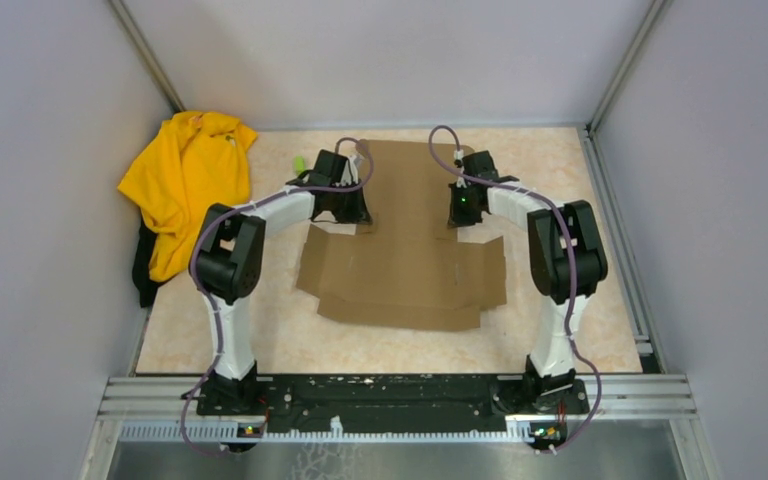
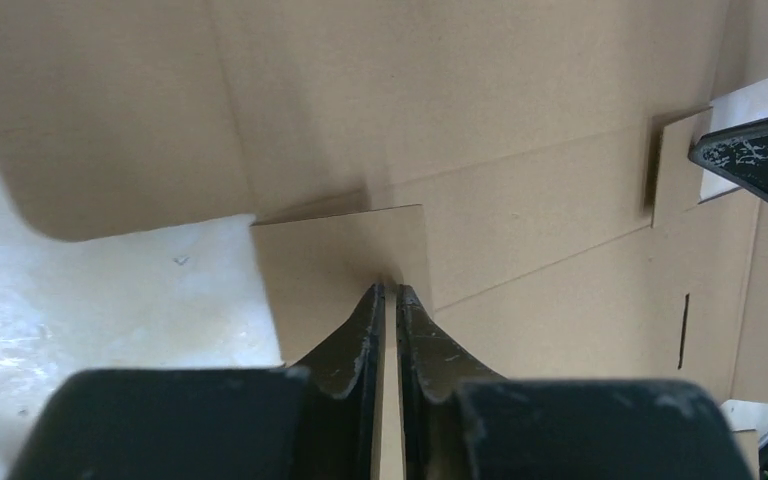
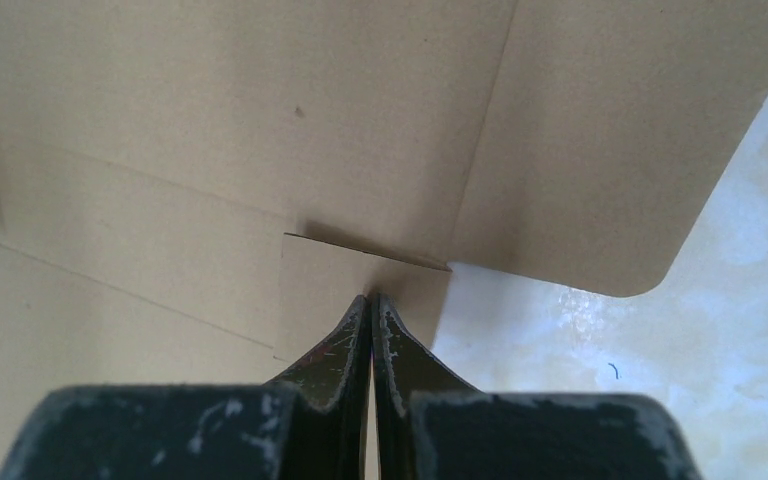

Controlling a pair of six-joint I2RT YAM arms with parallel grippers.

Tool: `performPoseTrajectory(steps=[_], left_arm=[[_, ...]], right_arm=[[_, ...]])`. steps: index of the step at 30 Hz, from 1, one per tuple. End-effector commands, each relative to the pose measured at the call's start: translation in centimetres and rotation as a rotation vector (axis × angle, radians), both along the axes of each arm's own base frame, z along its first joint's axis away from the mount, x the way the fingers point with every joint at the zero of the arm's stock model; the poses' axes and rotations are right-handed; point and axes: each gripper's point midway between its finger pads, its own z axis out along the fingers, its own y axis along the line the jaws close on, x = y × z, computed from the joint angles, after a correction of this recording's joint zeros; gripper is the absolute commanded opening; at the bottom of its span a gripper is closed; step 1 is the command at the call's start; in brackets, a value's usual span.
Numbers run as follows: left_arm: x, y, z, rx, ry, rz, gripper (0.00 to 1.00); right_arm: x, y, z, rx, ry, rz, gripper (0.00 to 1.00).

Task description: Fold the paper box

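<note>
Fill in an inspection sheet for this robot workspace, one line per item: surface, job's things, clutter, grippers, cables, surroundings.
Surface: pale marbled table top.
Job's things: paper box lies mid-table as a mostly flat brown sheet, not yet folded up.
Clutter: yellow cloth is bunched at the far left corner over something dark; a small green thing sits near the sheet's far left corner.
Grippers: left gripper and right gripper both have jaws shut, tips at a small side flap of the sheet; whether they pinch it cannot be told.
Cables: purple cables run along both arms, looping above the wrists.
Surroundings: grey walls; metal frame rail at the near edge.
</note>
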Motion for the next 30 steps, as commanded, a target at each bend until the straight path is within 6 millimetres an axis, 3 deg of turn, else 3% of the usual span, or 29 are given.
performPoseTrajectory(steps=[1,5,9,13,17,25,28,30], left_arm=[[-0.6,-0.7,-1.7,0.064,0.013,-0.018,0.16],[-2.2,0.7,-4.4,0.134,0.057,0.0,0.19],[-2.6,1.6,-6.3,0.168,0.078,0.023,0.19],[-1.5,1.6,-7.0,0.182,0.074,0.035,0.18],[0.8,1.8,-7.1,0.175,0.06,0.051,0.17],[6.9,3.0,-4.5,0.125,-0.004,0.083,0.18],[8.8,2.9,-2.4,0.109,-0.047,0.074,0.18],[9.2,2.9,-0.3,0.101,-0.078,0.061,0.21]], right_arm=[[0.5,0.6,-1.1,-0.067,0.006,0.006,0.0],[-0.2,-0.2,-2.9,-0.135,0.046,0.001,0.0],[-0.4,-0.8,-4.0,-0.177,0.054,-0.011,0.0],[0.5,-0.7,-4.5,-0.19,0.054,-0.023,0.0],[2.7,0.0,-4.1,-0.177,0.029,-0.034,0.0],[7.0,1.6,-3.7,-0.144,-0.001,-0.033,0.0],[8.4,2.4,-2.6,-0.111,-0.032,-0.014,0.01],[8.9,2.7,-0.5,-0.089,-0.079,0.003,0.04]])
